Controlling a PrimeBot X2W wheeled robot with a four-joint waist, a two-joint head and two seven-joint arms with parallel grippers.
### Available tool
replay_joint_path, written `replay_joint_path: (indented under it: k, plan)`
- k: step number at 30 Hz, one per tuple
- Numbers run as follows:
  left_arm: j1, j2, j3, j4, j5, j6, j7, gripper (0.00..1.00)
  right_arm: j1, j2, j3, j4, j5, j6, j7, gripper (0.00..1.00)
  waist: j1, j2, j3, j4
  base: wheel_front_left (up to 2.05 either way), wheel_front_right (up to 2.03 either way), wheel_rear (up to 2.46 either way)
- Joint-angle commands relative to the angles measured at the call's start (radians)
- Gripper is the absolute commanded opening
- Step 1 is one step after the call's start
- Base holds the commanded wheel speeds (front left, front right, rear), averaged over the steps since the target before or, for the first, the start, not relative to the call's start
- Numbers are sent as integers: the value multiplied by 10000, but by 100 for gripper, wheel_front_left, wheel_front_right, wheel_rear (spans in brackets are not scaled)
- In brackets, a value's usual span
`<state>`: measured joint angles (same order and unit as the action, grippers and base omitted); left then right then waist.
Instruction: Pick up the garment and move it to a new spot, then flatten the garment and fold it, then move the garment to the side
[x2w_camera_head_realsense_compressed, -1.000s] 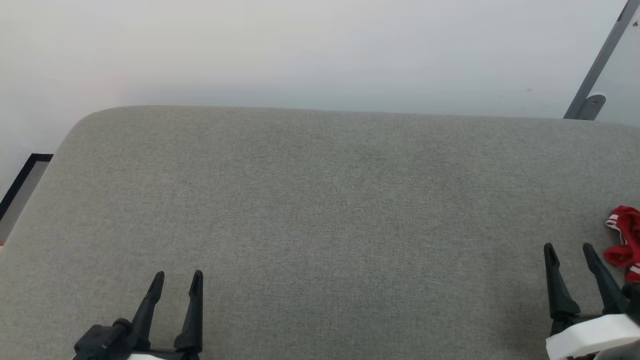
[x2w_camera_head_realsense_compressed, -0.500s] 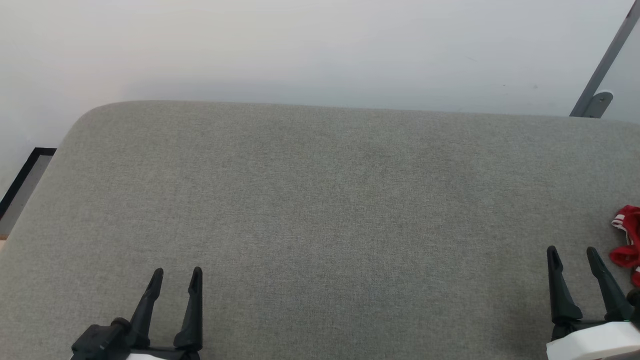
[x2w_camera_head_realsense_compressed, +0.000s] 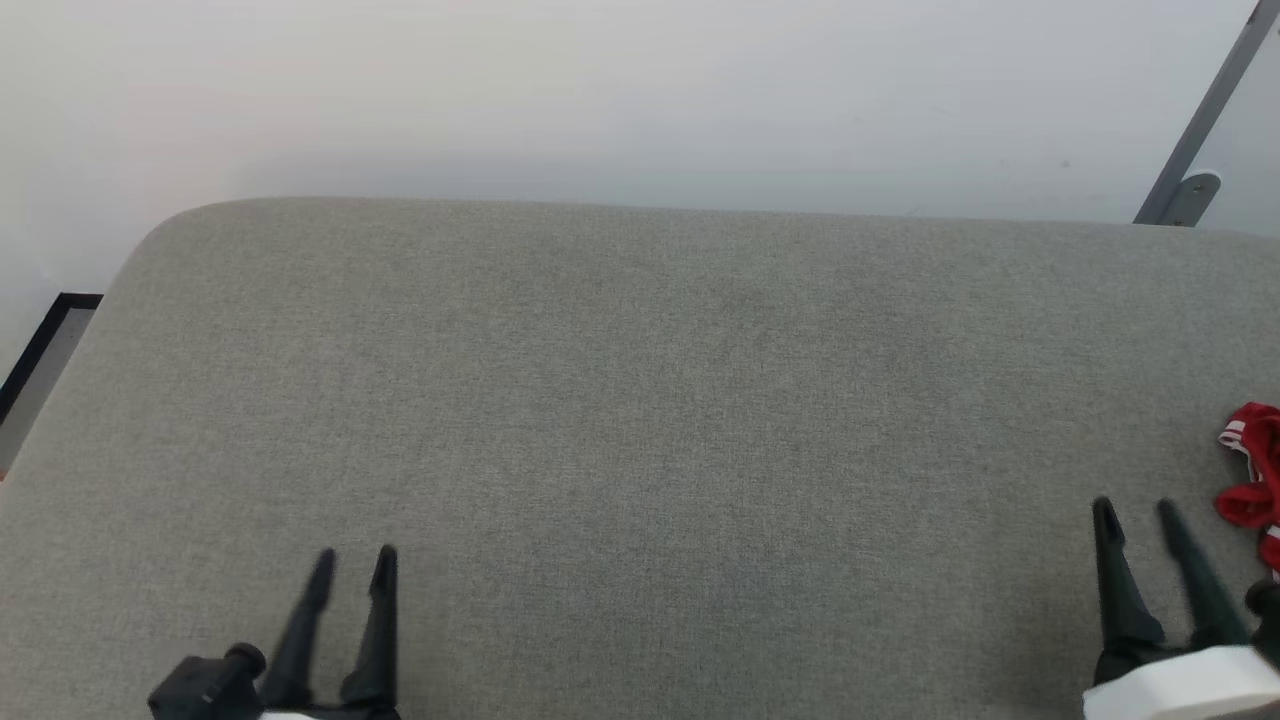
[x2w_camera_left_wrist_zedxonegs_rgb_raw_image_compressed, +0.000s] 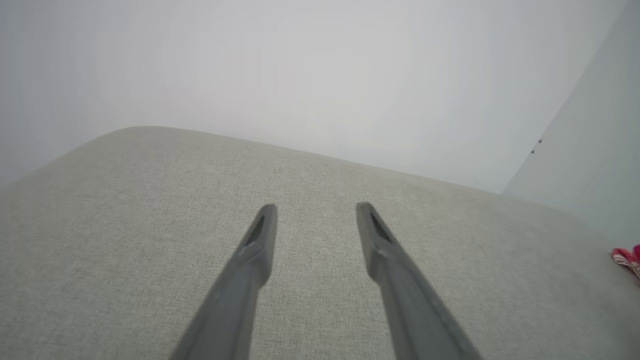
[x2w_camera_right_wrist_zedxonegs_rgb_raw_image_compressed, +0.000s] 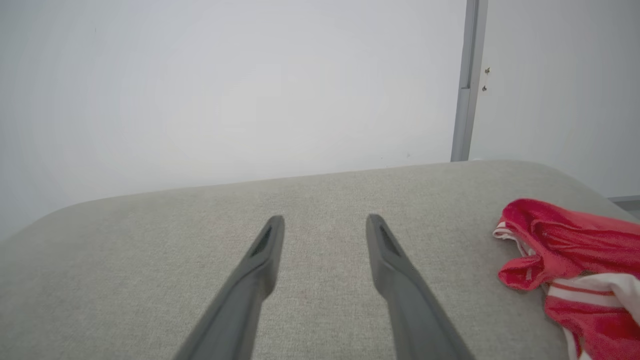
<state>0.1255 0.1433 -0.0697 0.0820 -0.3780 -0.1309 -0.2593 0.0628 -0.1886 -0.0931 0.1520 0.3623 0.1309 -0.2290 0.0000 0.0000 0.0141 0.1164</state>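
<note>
I see the pale wall (x2w_camera_head_realsense_compressed: 600, 90) at the back. Under it is a big grey soft top (x2w_camera_head_realsense_compressed: 640, 400) covered in cloth, with a round corner at the far left. Most of it is bare.

My left claw (x2w_camera_head_realsense_compressed: 356, 555) is low on the left in the head view, just above the grey cloth. Its two dark fingers are apart and there is nothing between them. The left wrist view shows the same thing, two fingers spread with only grey cloth in the gap.

My right claw (x2w_camera_head_realsense_compressed: 1135, 508) is low on the right. Its fingers are apart too and hold nothing. They look a bit blurry in the head view.

The garment (x2w_camera_head_realsense_compressed: 1255, 480) is a red shirt with white stripes. It lies bunched up in a heap on the grey top, at the far right edge. It is just beside the right claw, on the outer side of it, but not touching it. It is well apart from the left claw.

A thin grey metal post (x2w_camera_head_realsense_compressed: 1205, 110) leans at the top right corner. A small black-edged strip (x2w_camera_head_realsense_compressed: 45, 345) peeks out at the left.
</note>
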Motion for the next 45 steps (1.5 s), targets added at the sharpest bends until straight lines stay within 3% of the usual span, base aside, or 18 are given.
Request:
replay_joint_path:
  k: [1, 4, 24, 45]
  plan:
    - [-1, 3, 1, -11, -13, 0, 0, 0, -8, -2, 2, -3, 13, 0, 4, 0, 0, 0, 0, 0, 0, 0, 0]
    - [44, -117, -41, 267, -51, 1, 27, 0, 113, 121, 25, 275, 54, 0, 18, 0, 0, 0, 1, -6, 0, 0, 0]
    - [-626, -185, 271, 649, -3533, 4, 863, 0, -406, 453, -48, 440, 3399, -1, 940, 0, 0, 0, -18, -201, 0, 0, 0]
    - [-1119, -284, 568, 896, -6101, 2, 1546, 0, -797, 711, -97, 562, 5919, -1, 1635, 0, 0, 0, -35, -386, 0, 0, 0]
